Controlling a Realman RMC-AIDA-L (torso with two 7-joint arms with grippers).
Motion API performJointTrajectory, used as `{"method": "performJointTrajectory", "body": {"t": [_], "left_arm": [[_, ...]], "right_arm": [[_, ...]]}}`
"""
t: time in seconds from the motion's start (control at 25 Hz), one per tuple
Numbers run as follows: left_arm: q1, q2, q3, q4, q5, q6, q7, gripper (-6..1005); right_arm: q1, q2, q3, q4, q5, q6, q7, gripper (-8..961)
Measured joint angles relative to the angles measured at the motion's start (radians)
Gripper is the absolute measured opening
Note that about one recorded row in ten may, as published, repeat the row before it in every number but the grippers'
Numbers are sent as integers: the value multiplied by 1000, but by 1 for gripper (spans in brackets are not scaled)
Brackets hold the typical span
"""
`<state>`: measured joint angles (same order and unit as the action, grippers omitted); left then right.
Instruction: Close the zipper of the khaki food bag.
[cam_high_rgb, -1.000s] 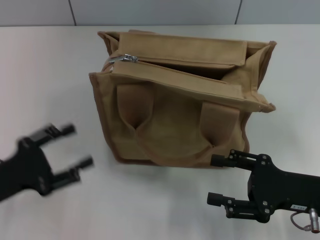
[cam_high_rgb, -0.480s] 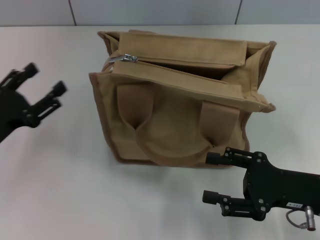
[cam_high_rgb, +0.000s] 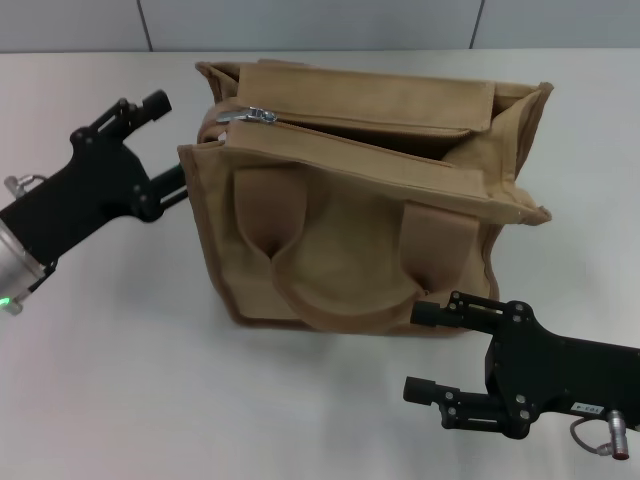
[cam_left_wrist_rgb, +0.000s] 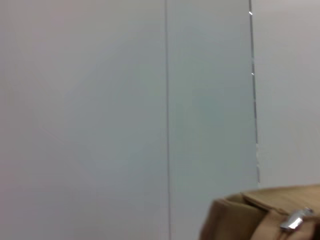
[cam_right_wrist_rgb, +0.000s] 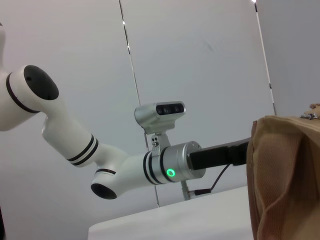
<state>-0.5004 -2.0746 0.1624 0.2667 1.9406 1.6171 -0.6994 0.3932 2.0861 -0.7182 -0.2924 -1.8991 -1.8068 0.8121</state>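
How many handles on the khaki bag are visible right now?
1: a looped handle hangs down the near face of the khaki food bag, between two darker patches. A far-side handle may be hidden.

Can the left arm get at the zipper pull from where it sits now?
Probably yes. The left gripper, fingers open, sits beside the khaki food bag's left end, close to the silver zipper pull at that same end. Nothing lies between them; the handles hang lower, on the front.
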Motion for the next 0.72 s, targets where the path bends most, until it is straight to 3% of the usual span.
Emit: {"method": "performJointTrajectory", "body": {"t": [0.2, 0.72], "left_arm": [[-10, -1, 0, -25, -74, -15, 1, 763], [-1, -1, 26, -61, -69, -4, 74, 750]], "right_arm": [[-4, 0, 0, 0, 0, 0, 0, 741], [1, 0, 0, 3, 0, 11, -1, 742]]}}
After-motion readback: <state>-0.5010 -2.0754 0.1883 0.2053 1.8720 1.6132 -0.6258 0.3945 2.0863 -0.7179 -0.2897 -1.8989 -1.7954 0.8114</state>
